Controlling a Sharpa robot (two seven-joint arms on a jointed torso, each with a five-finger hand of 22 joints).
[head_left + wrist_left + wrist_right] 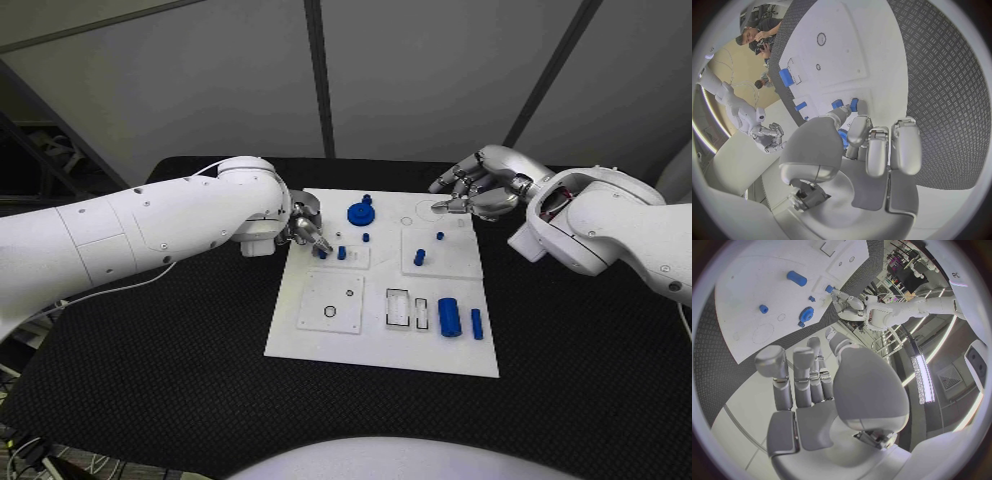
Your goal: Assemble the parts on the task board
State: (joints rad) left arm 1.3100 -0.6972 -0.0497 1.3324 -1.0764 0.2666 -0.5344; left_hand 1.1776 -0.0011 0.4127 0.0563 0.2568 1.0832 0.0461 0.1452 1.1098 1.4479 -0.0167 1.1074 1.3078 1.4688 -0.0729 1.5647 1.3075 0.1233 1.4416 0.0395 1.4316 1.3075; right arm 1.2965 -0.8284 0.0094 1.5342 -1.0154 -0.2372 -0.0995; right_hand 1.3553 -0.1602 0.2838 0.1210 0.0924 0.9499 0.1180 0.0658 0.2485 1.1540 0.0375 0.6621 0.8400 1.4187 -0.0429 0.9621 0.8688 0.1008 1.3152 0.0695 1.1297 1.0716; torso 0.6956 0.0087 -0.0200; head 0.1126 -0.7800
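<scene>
The white task board lies mid-table. My left hand is at its left edge, fingers bent down over two small blue pegs; its fingertips end right at these pegs, and whether they pinch one is unclear. A blue round knob stands near the far edge. My right hand hovers over the board's far right corner, fingers loosely bent and holding nothing. From the right wrist, the hand is above the board, with the knob ahead of it.
A blue cylinder and a blue bar lie at the board's near right beside rectangular slots. More pegs stand mid-board. Black matting surrounds the board.
</scene>
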